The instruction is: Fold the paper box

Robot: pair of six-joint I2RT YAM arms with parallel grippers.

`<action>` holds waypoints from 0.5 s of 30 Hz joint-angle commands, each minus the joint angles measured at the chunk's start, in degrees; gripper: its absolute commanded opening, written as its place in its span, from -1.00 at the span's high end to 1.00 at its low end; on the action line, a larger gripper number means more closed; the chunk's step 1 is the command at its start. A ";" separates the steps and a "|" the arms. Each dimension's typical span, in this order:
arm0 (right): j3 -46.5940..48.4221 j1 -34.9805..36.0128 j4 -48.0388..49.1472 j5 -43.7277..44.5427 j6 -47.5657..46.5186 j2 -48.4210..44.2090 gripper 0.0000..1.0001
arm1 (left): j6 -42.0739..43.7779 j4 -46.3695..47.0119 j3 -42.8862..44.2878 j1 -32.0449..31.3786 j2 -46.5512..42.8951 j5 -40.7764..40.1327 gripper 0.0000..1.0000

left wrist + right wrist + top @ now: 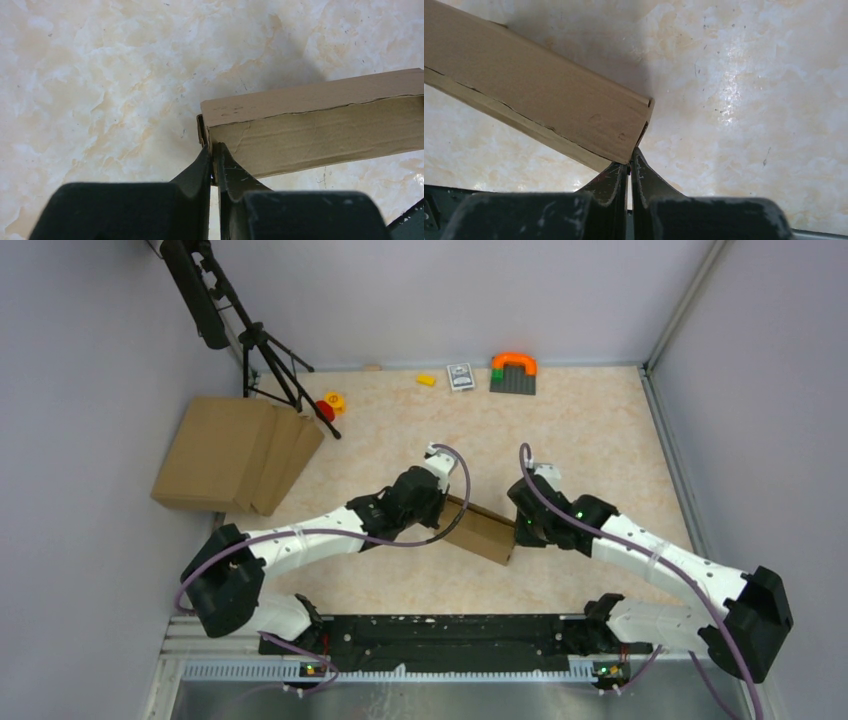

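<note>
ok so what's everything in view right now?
box: 1, brown, table centre, between the grippers
cardboard pile: 1, brown, far left
tripod: 1, black, far-left corner
round pieces: 2, red and yellow, by tripod's foot
block: 1, yellow, far edge
small pack: 1, grey and white, far edge
bricks: 1 stack, orange arch on green and grey, far edge
table: 1, beige marbled
left gripper: 1, black, shut on box's end flap
right gripper: 1, black, shut, tips at box's other end
</note>
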 commanded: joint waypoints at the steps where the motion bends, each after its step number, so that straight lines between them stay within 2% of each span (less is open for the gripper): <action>1: 0.74 1.15 -0.19 2.43 1.30 0.36 1.00 | -1.06 -2.28 0.44 -0.53 -1.57 2.57 0.84; 7: 0.75 1.31 -0.18 3.14 0.05 0.09 1.00 | -2.06 -3.44 -0.54 -0.53 -5.01 2.33 0.73; 15: 0.89 1.91 1.13 3.17 -1.11 0.34 1.00 | -2.64 -6.52 -3.95 -0.44 -14.65 1.02 0.37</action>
